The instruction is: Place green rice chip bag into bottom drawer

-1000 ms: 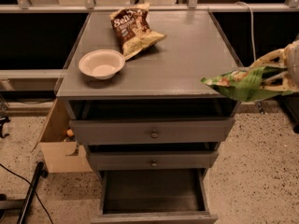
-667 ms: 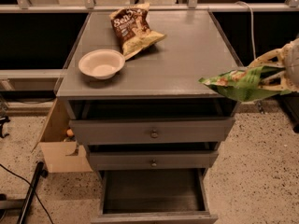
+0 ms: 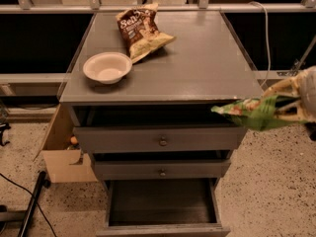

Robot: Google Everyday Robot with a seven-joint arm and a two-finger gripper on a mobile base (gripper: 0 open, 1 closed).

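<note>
We see pincer (image 3: 290, 102) right of bench (image 3: 197, 73), clamped on green rice chip bag (image 3: 249, 113) | bottom drawer (image 3: 163, 201) pulled open | white bowl (image 3: 107, 67), brown chip bag (image 3: 140, 31) on bench

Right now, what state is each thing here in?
claw: shut on green rice chip bag, right of the cabinet
green rice chip bag: in the air, not in a drawer
bottom drawer: pulled open, empty
upper two drawers: partly open
white bowl: upright, empty
brown chip bag: lying on the cabinet
</note>
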